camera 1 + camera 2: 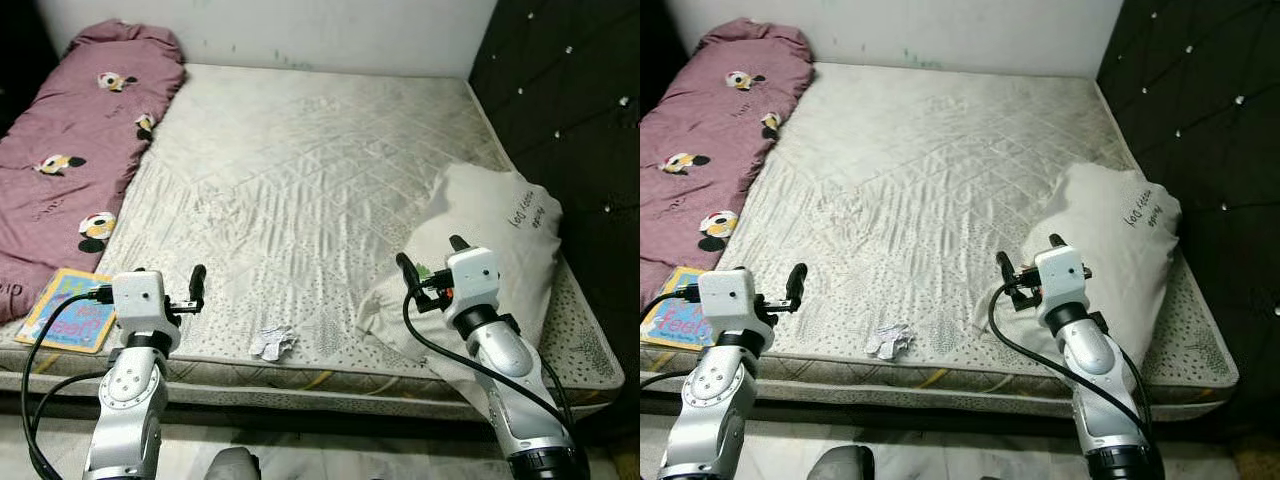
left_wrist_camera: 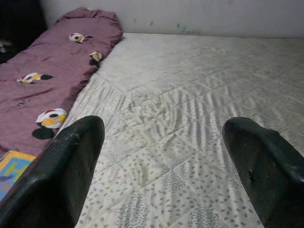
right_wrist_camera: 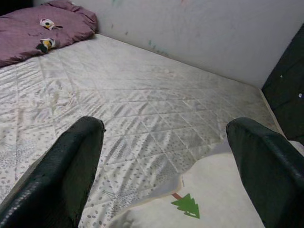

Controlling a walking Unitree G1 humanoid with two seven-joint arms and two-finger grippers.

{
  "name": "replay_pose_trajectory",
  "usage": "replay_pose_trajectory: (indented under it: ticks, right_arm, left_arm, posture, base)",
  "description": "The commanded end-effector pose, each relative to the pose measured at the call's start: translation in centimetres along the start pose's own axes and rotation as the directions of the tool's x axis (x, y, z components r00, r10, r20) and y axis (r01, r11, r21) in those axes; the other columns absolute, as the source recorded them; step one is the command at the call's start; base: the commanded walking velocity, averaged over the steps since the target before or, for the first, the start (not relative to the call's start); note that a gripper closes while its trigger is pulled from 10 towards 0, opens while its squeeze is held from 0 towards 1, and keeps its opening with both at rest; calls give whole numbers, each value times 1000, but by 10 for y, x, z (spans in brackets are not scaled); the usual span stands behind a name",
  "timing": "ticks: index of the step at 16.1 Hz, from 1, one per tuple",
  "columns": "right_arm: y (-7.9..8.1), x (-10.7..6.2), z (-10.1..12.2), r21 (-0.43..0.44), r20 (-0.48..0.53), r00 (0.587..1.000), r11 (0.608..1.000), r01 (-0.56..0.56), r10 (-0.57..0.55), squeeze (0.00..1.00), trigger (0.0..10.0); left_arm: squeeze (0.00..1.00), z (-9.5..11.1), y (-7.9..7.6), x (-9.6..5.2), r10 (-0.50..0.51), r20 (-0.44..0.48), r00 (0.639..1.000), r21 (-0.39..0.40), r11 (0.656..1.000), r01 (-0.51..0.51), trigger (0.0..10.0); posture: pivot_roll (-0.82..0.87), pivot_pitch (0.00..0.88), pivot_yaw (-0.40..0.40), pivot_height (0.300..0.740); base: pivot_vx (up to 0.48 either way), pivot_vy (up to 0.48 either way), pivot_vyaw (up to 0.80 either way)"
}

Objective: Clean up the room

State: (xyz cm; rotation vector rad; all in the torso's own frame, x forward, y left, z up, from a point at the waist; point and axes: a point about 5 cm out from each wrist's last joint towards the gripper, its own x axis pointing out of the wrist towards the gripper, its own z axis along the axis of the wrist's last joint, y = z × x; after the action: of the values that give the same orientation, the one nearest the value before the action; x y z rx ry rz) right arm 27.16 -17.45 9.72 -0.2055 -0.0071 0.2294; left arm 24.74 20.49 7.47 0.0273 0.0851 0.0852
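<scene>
A crumpled white paper (image 1: 272, 343) lies near the front edge of the bare mattress (image 1: 300, 150). At the front left corner lies a colourful book (image 1: 70, 310), beside a purple quilt (image 1: 70, 150) with cartoon prints. A white pillow (image 1: 490, 235) slumps at the right side. My left gripper (image 1: 168, 277) hovers open over the front edge, between the book and the paper, with nothing between its fingers (image 2: 71, 156). My right gripper (image 1: 431, 255) is open and empty too, held high above the pillow's left edge (image 3: 213, 199).
A dark tufted headboard (image 1: 570, 100) runs along the bed's right side, and a pale wall (image 1: 280, 25) closes the far end. The mattress front edge (image 1: 300, 385) stands right before me, with a strip of light floor (image 1: 330, 450) below it.
</scene>
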Motion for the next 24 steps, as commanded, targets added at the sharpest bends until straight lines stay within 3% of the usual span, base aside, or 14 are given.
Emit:
replay_pose_trajectory:
  ticks: [1, 3, 5, 9, 19, 24]
  right_arm:
    - [-4, -1, 0, 15, 5, 1000, 999, 29, -29, 0, 10000]
    - [-14, -9, -1, 8, -2, 993, 993, 121, -121, 0, 10000]
    - [-22, -23, -5, 13, -26, 979, 979, 202, -202, 0, 10000]
    - [-27, -44, -16, 16, -86, 964, 967, 254, -252, 0, 10000]
    - [-27, -28, -9, 8, -73, 975, 977, 212, -211, 0, 10000]
    - [-26, -27, -10, 7, -75, 976, 979, 205, -204, 0, 10000]
  left_arm:
    - [0, -1, 1, 0, 6, -5, 1000, 11, 1000, -6, 10000]
    - [0, 0, -4, -1, -50, -9, 999, -21, 999, 50, 10000]
    - [0, 1, -2, -1, -38, 0, 999, 23, 999, 38, 10000]
    - [0, -5, 5, -6, -17, -23, 1000, 5, 1000, 17, 10000]
    - [0, -3, 1, -2, -34, -20, 999, -11, 999, 34, 10000]
    - [0, -4, 1, -2, -47, -24, 999, -15, 999, 47, 10000]
  posture:
    - [21, 41, -57, 740]
    - [12, 45, -49, 740]
    - [-8, 46, -37, 740]
    - [-18, 52, -38, 740]
    - [-5, 47, -51, 740]
    - [-4, 44, -50, 740]
  base:
    - [0, 0, 0]
    - [0, 0, 0]
    - [0, 0, 0]
    - [0, 0, 0]
    - [0, 0, -194]
    - [0, 442, 0]
